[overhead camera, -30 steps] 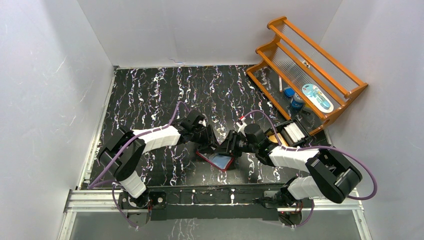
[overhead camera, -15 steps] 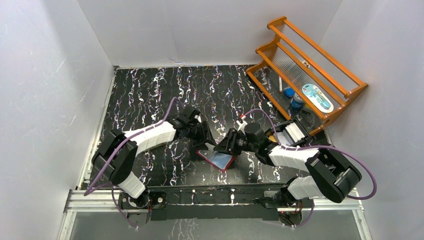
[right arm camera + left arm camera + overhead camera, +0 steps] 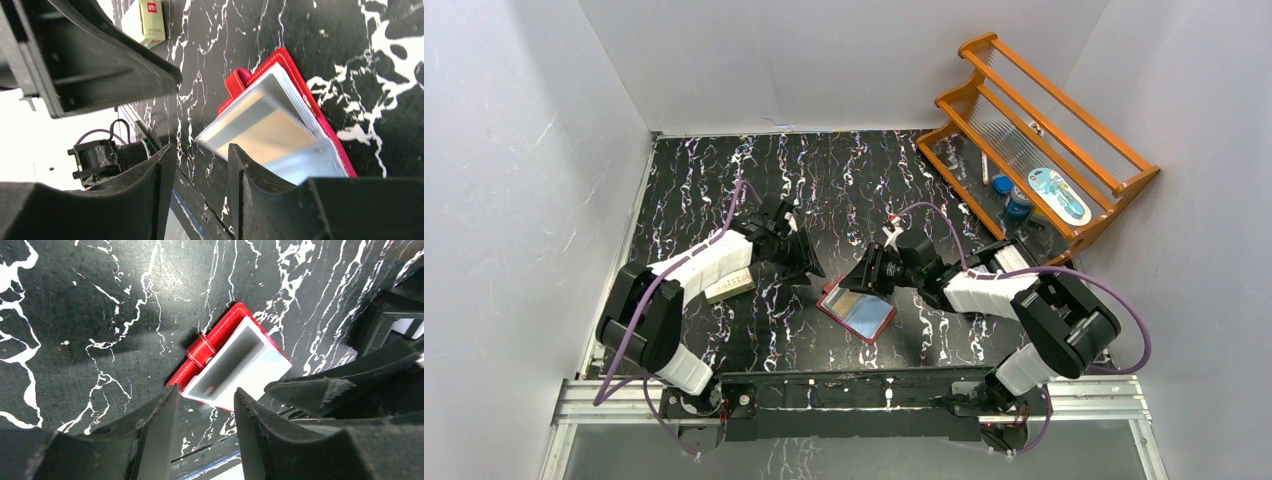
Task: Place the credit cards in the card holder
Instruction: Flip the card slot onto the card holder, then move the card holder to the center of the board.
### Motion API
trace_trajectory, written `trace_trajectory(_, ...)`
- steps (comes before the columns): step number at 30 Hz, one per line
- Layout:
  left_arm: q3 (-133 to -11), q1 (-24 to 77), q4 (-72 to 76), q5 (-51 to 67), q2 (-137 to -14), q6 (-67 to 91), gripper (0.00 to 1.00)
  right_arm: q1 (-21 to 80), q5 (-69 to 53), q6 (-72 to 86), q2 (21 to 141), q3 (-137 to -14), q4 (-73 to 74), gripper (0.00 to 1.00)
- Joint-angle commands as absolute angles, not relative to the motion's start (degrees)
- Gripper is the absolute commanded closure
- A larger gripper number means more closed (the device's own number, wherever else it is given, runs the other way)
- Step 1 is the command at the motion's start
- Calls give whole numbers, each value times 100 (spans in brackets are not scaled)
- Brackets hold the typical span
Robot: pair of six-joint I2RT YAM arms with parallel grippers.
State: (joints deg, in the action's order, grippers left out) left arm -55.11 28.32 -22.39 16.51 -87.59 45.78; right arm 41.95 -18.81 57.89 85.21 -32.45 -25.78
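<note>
Centrally, card holder (image 3: 832,306) lying open, clear pockets (image 3: 864,314) up, left claw (image 3: 811,269) and right claw (image 3: 862,283) parted, empty.

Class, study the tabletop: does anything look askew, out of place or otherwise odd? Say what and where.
The red card holder lies open and skewed to the edges of the table, near the front, its clear pockets fanning up rather than lying flat. A small tan box lies beside the left arm. Nothing looks spilled or damaged.
</note>
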Motion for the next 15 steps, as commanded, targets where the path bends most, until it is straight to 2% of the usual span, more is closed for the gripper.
trace_trajectory(1, -5406, 2848, -2359, 1929, -8967, 4298, 58, 4161, -1853, 5396, 8722, -3801, -2251, 49)
trace_trajectory(9, -5081, 2921, -1979, 2447, -9141, 4150, 60, 3946, -1377, 3586, 8415, -4818, 44, 46)
trace_trajectory(15, -4751, 3157, -1487, 2701, -9069, 4206, 58, 3746, 370, 1763, 8144, -6054, 2202, 44)
